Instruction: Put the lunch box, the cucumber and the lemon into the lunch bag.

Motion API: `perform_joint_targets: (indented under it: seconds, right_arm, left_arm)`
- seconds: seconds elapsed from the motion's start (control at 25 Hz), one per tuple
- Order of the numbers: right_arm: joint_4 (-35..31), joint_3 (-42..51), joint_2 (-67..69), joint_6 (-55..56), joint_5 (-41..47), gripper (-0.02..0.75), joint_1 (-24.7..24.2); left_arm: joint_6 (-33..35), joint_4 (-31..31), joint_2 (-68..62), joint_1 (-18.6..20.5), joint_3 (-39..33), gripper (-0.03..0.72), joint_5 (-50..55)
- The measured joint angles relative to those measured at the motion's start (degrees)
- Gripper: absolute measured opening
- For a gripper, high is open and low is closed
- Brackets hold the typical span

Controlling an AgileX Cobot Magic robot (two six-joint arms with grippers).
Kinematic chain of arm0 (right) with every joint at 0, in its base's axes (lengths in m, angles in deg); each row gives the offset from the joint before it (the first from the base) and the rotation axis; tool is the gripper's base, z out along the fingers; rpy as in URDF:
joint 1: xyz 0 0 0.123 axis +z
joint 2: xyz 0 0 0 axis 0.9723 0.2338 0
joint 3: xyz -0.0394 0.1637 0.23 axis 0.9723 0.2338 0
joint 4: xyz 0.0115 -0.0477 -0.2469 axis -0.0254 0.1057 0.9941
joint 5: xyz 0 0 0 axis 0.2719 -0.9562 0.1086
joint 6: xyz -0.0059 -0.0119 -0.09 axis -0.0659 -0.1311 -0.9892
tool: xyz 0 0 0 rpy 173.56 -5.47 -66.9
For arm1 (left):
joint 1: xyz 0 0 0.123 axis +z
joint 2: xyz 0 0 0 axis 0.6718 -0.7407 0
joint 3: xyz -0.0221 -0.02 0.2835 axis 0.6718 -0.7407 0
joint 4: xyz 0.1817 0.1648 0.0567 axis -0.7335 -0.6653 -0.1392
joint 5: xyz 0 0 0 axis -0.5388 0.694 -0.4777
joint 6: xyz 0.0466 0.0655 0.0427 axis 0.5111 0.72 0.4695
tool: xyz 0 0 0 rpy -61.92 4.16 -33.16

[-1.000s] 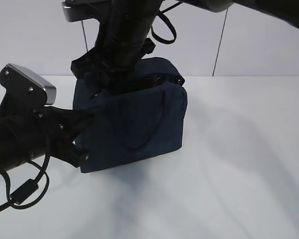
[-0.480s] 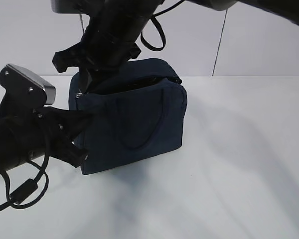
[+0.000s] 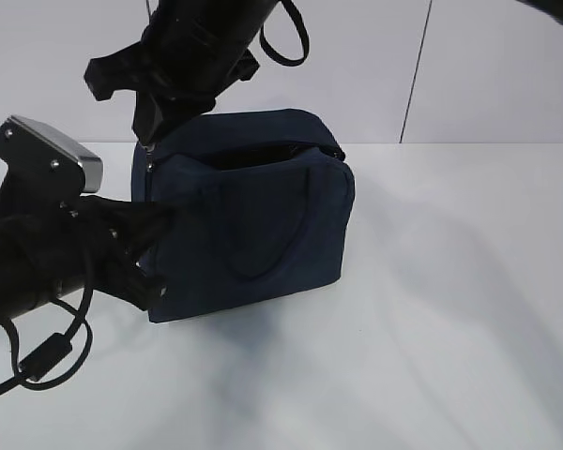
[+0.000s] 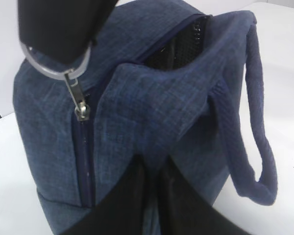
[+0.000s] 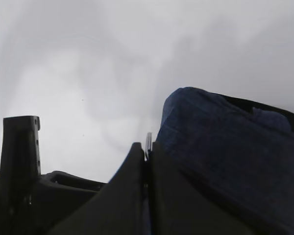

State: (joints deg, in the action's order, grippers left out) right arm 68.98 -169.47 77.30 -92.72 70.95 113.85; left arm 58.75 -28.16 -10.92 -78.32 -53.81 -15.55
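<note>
The navy lunch bag stands on the white table with its top gaping open on a dark inside. My right gripper reaches in from above to the bag's top left corner. It is shut on the metal ring of the zipper pull, and the slider sits on the bag's end wall. In the right wrist view that gripper pinches the ring beside the bag. My left gripper is shut on a fold of the bag's side fabric, about halfway up its left end. The lunch box, cucumber and lemon are out of view.
One loop handle hangs down the bag's near face. The left arm with its cable loop fills the lower left. White table lies to the right and in front of the bag, with a white wall behind.
My right gripper has moved left and up from over the bag's top to its left corner, taking the zipper pull along. The left gripper and the bag have stayed put.
</note>
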Motion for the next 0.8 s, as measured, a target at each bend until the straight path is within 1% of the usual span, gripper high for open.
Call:
perform_joint_targets:
  seconds: [0.16,0.4,0.56,0.68,0.8]
  right_arm:
    - [1.9,-0.1,0.0,1.3,0.7,0.020,0.0]
    - [7.7,-0.2,0.0,4.9,4.5,0.020,0.0]
    - [9.2,-0.2,-0.2,5.7,5.2,0.020,0.0]
    - [9.3,-0.2,-0.3,6.1,5.6,0.020,0.0]
    - [7.1,-0.2,-0.3,5.9,5.6,0.020,0.0]
  left_arm:
    - [0.0,0.0,0.0,0.0,0.0,0.029,0.0]
    - [0.0,0.3,0.0,0.0,0.0,0.031,0.2]
    - [0.0,0.3,0.0,0.0,0.0,0.032,0.3]
    - [0.0,0.3,0.0,0.0,0.0,0.032,0.3]
    - [0.0,0.3,0.0,0.0,0.0,0.032,0.2]
